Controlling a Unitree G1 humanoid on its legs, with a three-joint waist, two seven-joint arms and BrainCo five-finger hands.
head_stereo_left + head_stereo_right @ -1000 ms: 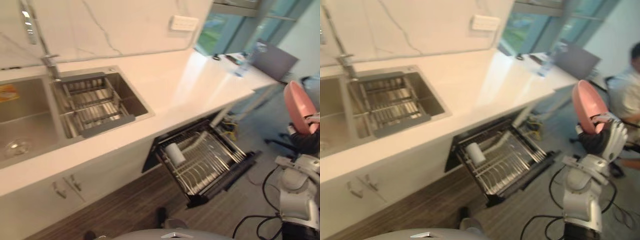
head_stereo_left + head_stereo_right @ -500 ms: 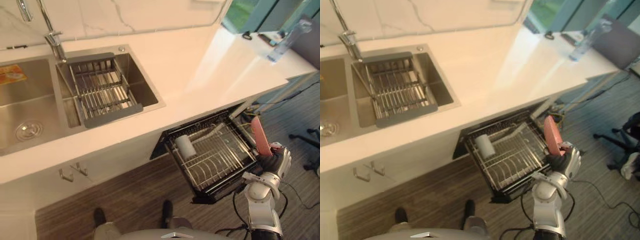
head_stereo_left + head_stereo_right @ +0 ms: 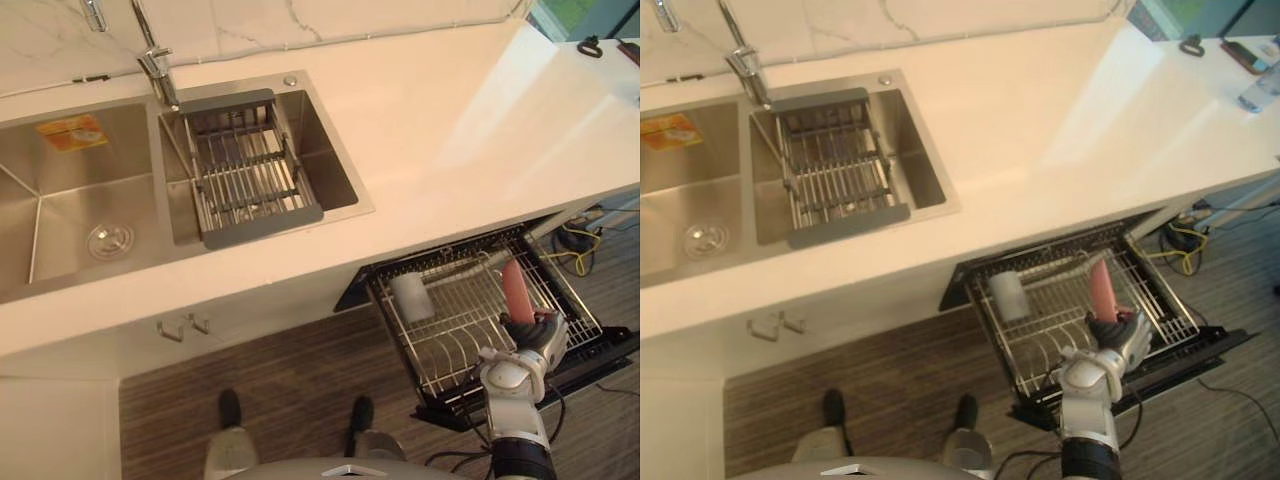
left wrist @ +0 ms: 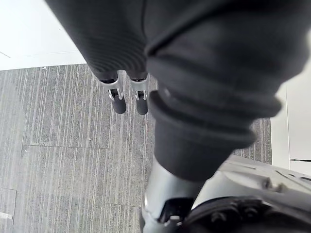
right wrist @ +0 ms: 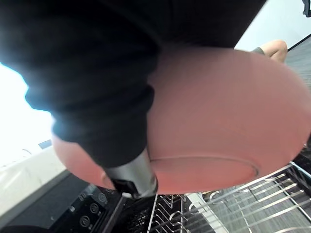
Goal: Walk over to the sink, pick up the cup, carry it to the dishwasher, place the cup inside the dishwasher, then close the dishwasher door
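Right hand [image 3: 541, 334]: closed on the lower edge of a pink bowl [image 3: 513, 289], fingers curled round it. The bowl is a shallow round dish, not a cup in shape. The right wrist view shows its underside with a foot ring and one silver finger [image 5: 132, 177] lying against it.

Bowl position: held upright on edge, over the right half of the dishwasher rack [image 3: 449, 345]. Whether its rim touches the rack wires cannot be told.

Dishwasher rack: pulled out from under the white countertop [image 3: 470, 130], with the open dishwasher door [image 3: 598, 352] below its right front side. The door's dark control strip [image 5: 90, 206] shows just beside the rack in the right wrist view.

A white cylindrical cup [image 3: 410, 297] lies on its side in the left rear part of the rack, apart from the bowl.

Sink [image 3: 60, 215]: set in the countertop, well to the left of the rack and farther from the robot. A grey wire drainer [image 3: 250, 170] sits in the basin nearer the rack. The faucet [image 3: 155, 66] stands behind the drainer.

Left hand [image 4: 118, 98]: hangs over striped floor. It is open.
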